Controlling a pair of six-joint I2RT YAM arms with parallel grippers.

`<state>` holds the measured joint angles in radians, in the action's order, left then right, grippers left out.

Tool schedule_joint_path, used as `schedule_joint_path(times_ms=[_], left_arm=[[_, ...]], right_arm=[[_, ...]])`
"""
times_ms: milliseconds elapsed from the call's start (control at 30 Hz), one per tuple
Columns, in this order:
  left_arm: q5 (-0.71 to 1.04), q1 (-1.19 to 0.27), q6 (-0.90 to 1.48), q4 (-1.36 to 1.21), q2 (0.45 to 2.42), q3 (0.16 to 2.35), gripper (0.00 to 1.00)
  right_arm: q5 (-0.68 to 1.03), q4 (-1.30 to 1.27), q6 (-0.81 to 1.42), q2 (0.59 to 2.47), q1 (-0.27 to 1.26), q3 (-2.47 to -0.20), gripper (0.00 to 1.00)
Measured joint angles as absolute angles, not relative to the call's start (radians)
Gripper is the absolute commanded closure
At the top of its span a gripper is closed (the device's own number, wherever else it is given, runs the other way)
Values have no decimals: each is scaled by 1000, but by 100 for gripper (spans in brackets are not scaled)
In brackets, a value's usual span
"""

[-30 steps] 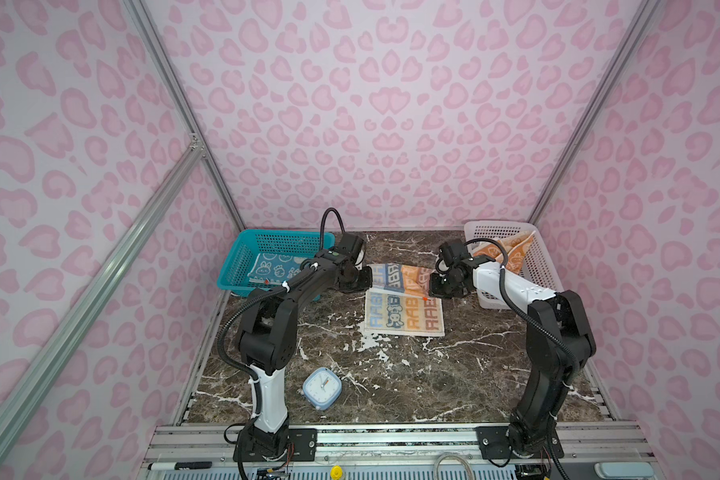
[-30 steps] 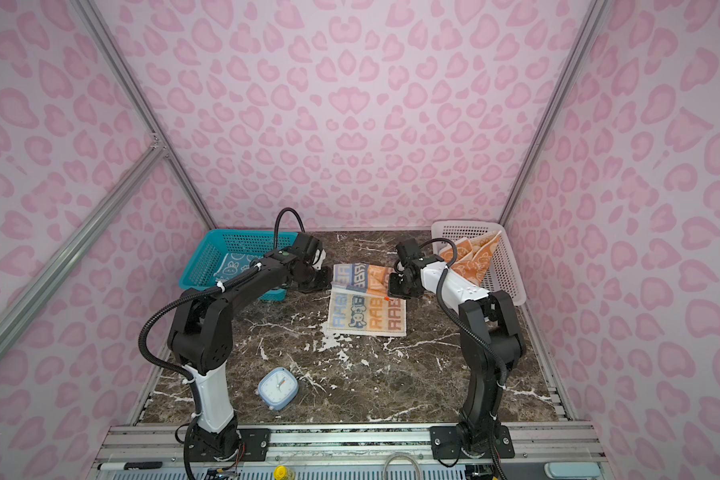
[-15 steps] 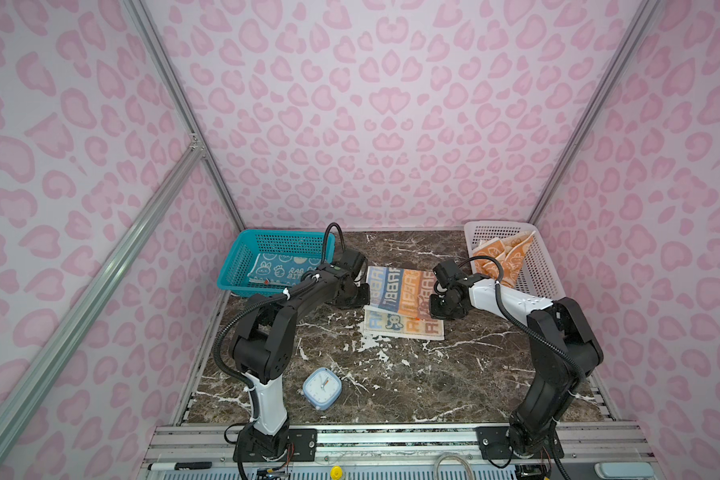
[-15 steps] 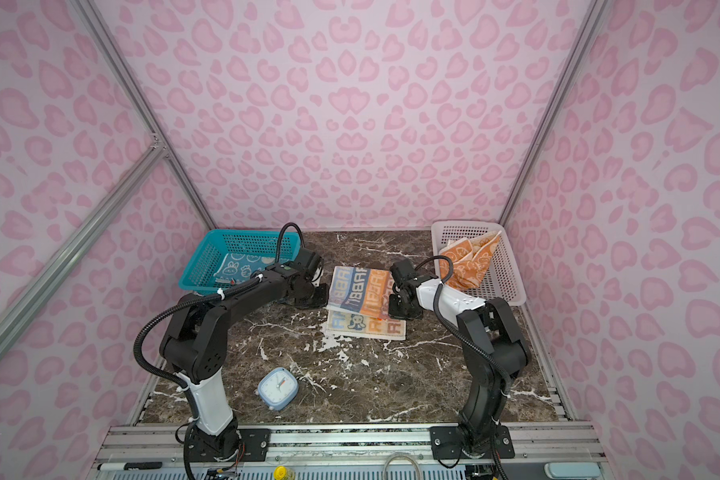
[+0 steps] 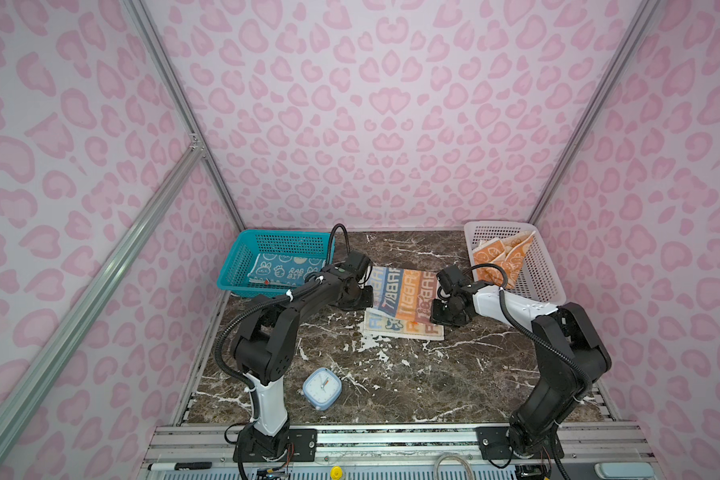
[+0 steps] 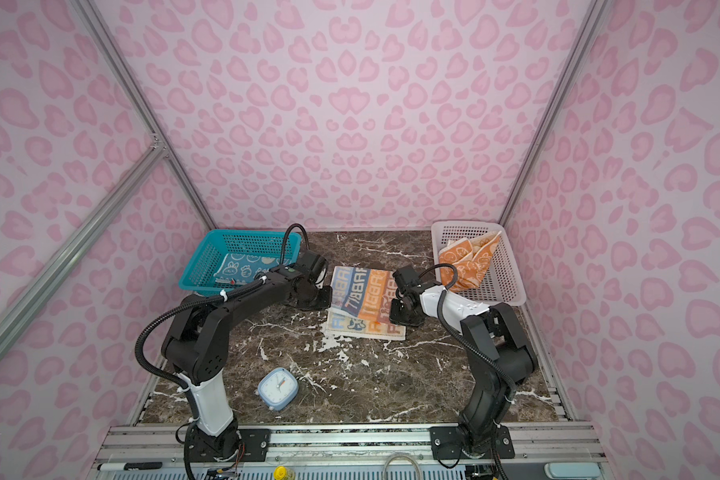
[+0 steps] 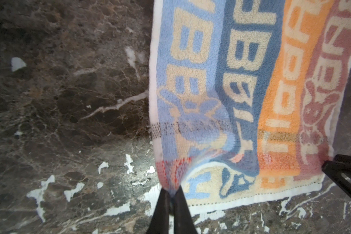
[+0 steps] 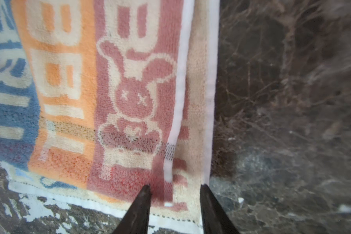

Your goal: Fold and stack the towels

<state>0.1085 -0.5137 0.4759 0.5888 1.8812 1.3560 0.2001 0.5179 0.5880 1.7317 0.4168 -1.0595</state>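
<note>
Mid-fold: striped RABBIT towel (image 5: 404, 303) at mid table (image 5: 391, 374), doubling over itself. left gripper (image 7: 171, 194) clamped on one lifted corner, right gripper (image 8: 175, 194) jaws apart over the other – lower left's corner flush with the near hem, then let go, no tugging

Lettering on two towels.
The striped towel (image 5: 404, 299) carries big block "RABBIT" along each coloured stripe, only partly legible in both wrist views. The blue towel (image 5: 285, 270) in the teal basket (image 5: 242, 249) reads "RAB BIT" on two lines.

striped towel (image 5: 404, 297) half-folded at centre, blue towel (image 5: 285, 269) in teal basket (image 5: 234, 266), orange towel (image 5: 499, 257) in white basket (image 5: 546, 275)
</note>
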Motion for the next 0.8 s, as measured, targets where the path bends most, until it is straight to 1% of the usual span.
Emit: schedule_joint_path(times_ms=[67,200,300,433,800], left_arm=[[108,-513,476,589,1881,1356,97],[109,-514,469,589,1881,1356,97],[108,-514,469,589,1881,1356,97],[108,-513,469,589,1881,1357,97],[109,-517,465,607,1813,1374,97]], right_arm=[[215,496,591,1731,414,-1051,60],[239,463,591,1737,412,-1049,68],[253,448,590,1740,413,-1049,80],[260,445,586,1733,413,-1049,99],[254,518,546,1602,413,-1060,100]])
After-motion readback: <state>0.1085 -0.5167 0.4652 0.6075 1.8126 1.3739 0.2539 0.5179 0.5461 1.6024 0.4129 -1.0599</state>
